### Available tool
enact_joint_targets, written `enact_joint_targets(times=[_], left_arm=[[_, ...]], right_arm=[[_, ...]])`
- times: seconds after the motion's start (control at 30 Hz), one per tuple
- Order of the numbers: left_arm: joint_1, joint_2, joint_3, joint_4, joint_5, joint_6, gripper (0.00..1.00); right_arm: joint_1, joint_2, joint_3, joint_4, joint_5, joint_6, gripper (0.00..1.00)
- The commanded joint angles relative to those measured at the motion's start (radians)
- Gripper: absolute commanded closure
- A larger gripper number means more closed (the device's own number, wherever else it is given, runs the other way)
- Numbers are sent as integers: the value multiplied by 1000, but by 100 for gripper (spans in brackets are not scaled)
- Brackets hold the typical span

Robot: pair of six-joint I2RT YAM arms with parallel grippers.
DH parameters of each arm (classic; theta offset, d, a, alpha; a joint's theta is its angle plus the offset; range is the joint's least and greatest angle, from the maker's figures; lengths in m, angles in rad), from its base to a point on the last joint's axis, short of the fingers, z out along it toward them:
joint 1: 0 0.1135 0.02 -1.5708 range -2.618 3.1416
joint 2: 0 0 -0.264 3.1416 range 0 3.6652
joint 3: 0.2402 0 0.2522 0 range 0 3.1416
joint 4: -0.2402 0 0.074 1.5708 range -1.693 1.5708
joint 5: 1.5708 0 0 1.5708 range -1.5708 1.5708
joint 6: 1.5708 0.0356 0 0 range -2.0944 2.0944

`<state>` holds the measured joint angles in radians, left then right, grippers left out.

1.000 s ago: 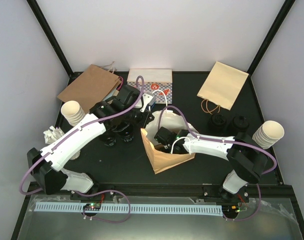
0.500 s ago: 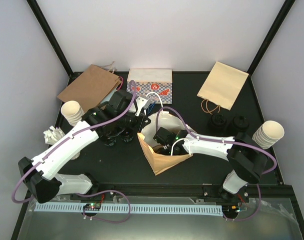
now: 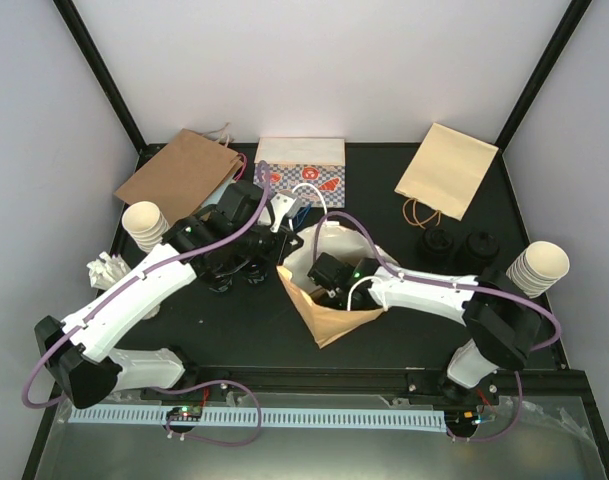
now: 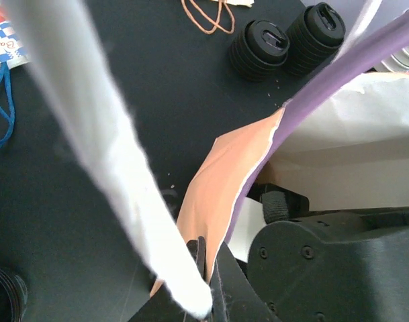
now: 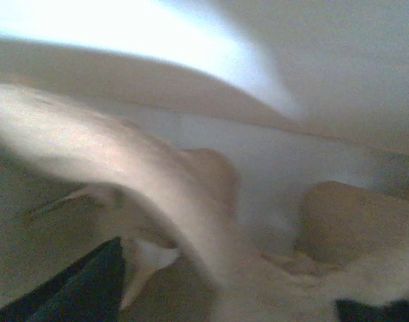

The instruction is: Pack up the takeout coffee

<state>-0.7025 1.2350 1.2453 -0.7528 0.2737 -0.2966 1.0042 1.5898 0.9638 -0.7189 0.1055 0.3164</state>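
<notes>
An open paper bag (image 3: 336,320), brown outside and white inside, lies at the table's middle. My left gripper (image 3: 284,258) is shut on the bag's brown rim (image 4: 217,174), seen up close in the left wrist view, where a white strip crosses in front. My right gripper (image 3: 325,282) reaches into the bag's mouth. In the blurred right wrist view its dark fingers (image 5: 90,282) stand wide apart, open, among tan rounded shapes. Two small black cups, the takeout coffee (image 3: 221,283), stand on the table under my left arm, outside the bag; one shows partly (image 4: 1,295).
Two stacks of black lids (image 3: 436,245) (image 4: 258,47) stand right of the bag. Stacked white paper cups are at the left (image 3: 144,225) and right (image 3: 537,265). A brown bag (image 3: 179,175), a checked white bag (image 3: 301,165) and a tan bag (image 3: 446,170) lie at the back.
My left arm's elbow has swung down and left while keeping hold of the bag's rim. The right gripper's fingers have spread inside the bag.
</notes>
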Motion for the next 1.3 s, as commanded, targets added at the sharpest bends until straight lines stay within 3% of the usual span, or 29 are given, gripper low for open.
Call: enact_joint_targets(times=[0.0,0.03,0.07,0.67,0.97,1.27], left_arm=[[-3,-34,12,5,21,-12,98],[-4,-34,14,5,19,-12,98],[-4,-34,14,4,18,-12,98],[-7,-33,22,3,25,-13,98],[-15,-28,23,11,27,-22,99],[-20,-22,16,13,25,-25,98]], right_arm=[[2,-89,55,-67,18,-4,16],[2,-110,61,-71,3,-9,3],[2,-133,65,-70,-10,-14,0],[2,-315,218,-143,32,-38,0],[2,-383,221,-50,57,-35,0],[2,-528,184,137,175,-53,0]])
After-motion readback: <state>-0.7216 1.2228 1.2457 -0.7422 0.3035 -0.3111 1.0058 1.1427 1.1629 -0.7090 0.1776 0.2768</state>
